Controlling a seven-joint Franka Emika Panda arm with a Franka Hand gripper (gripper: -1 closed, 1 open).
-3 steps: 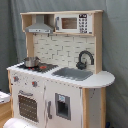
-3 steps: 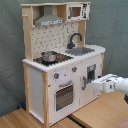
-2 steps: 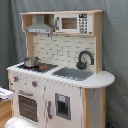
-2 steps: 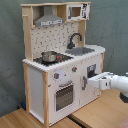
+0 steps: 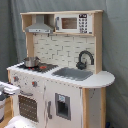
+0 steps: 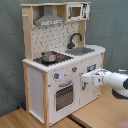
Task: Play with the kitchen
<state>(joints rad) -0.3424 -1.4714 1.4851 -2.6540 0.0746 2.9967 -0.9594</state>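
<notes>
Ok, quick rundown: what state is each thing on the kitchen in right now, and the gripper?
Oven door: closed.
Cupboard door: closed.
Microwave: door closed.
Pot: upright on the stovetop, no lid.
Sink: nothing in it that shows.
Faucet: upright, no water.
Gripper: in front of the cupboard door, holding nothing visible.

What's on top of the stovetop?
A small metal pot sits on the black stovetop of the kitchen; something red lies beside it. The pot's contents are hidden.
</notes>
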